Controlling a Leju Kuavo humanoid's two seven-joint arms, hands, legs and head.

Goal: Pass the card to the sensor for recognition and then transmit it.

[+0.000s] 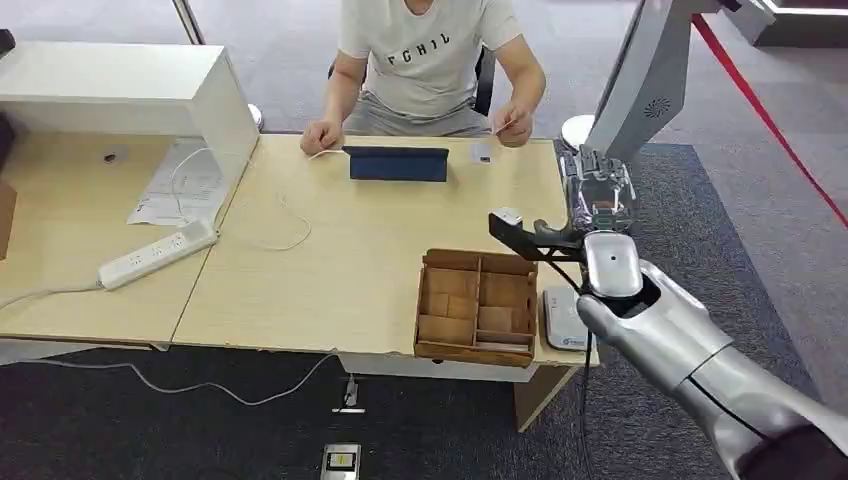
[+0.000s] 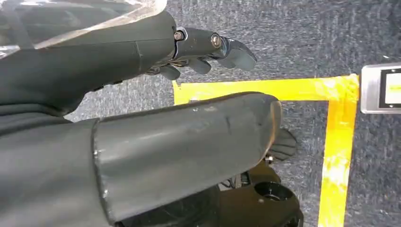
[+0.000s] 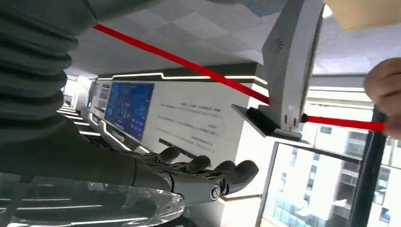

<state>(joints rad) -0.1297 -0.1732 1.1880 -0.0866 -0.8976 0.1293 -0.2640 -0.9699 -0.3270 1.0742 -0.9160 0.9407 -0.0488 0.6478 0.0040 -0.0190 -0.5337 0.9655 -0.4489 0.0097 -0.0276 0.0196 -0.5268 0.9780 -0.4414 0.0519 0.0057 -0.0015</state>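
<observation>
Head view: right hand (image 1: 598,190) raised over the table (image 1: 330,260) edge, fingers apart, holding nothing. Card (image 1: 503,127) lies beyond it in a person's hand (image 1: 515,128). Left hand (image 2: 208,52) hangs over the floor, fingers open, nothing held.

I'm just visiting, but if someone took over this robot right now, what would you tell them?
Left hand: hangs over the floor, empty.
Right hand: held up at the right end of the table, empty.
Card: in the seated person's hand.
White reader, likely the sensor: on the table beside the wooden box.
Scanned or not: cannot tell.
</observation>
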